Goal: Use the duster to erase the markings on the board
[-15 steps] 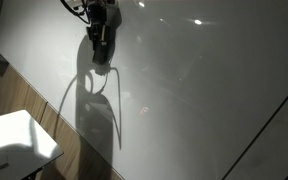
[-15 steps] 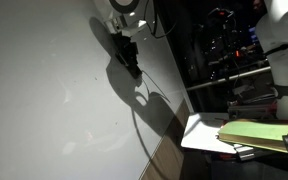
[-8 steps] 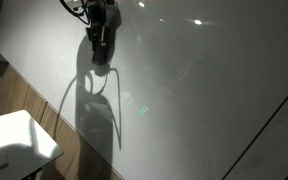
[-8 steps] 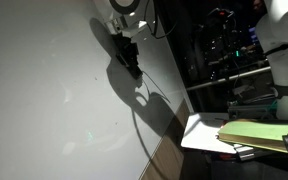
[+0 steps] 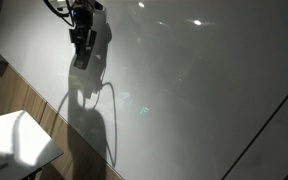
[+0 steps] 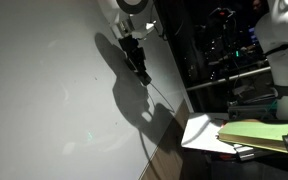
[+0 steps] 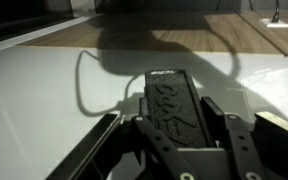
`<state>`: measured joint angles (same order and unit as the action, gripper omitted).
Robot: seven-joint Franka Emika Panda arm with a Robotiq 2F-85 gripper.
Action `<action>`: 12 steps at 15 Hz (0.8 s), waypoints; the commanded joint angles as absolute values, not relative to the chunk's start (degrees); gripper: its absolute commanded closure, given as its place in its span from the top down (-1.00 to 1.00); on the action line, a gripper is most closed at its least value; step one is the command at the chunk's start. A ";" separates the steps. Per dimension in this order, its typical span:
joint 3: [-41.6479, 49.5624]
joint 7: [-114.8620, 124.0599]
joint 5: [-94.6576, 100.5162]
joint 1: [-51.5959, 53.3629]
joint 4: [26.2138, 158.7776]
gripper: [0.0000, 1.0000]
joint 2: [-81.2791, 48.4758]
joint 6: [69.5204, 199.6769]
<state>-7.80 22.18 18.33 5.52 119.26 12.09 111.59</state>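
- The jaws are clamped on the duster (image 7: 170,95). In the wrist view one finger (image 7: 96,148) presses against each of its long sides.
- We see the duster as a flat, dark, oblong block that sticks out lengthwise past the fingertips, with dark raised lettering on its upper face.
- Its far end is apart from its own shadow on the board (image 7: 39,110), so we read it as held off the glossy surface.
- In an exterior view the gripper (image 5: 82,50) is high on the board (image 5: 204,90), near its upper edge, pointing down along the surface.
- In an exterior view the gripper (image 6: 141,66) slants downward in front of the board (image 6: 44,95), and the pale arm link (image 6: 134,8) sits above it at the top of the picture.
- We cannot make out the writing on the board in any view: the surface is dim and streaked with glare.
- A broad shadow (image 5: 89,125) of the arm and a looping cable falls on the board below the gripper.
- A strip of wood panelling (image 5: 46,118) runs along the lower edge of the board, and it also shows at the top of the wrist view.
- A small white table (image 5: 19,140) stands below the board, well apart from the gripper.
- In an exterior view the table (image 6: 197,132) carries a yellow-green pad (image 6: 256,133).
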 commanded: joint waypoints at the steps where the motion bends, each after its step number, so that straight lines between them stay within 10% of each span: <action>1: -10.07 20.13 15.07 7.72 133.96 -0.42 22.50 112.91; 12: -14.58 24.12 10.27 8.38 152.90 -0.42 23.98 119.43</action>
<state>-14.78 23.53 10.90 10.41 153.70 28.45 115.77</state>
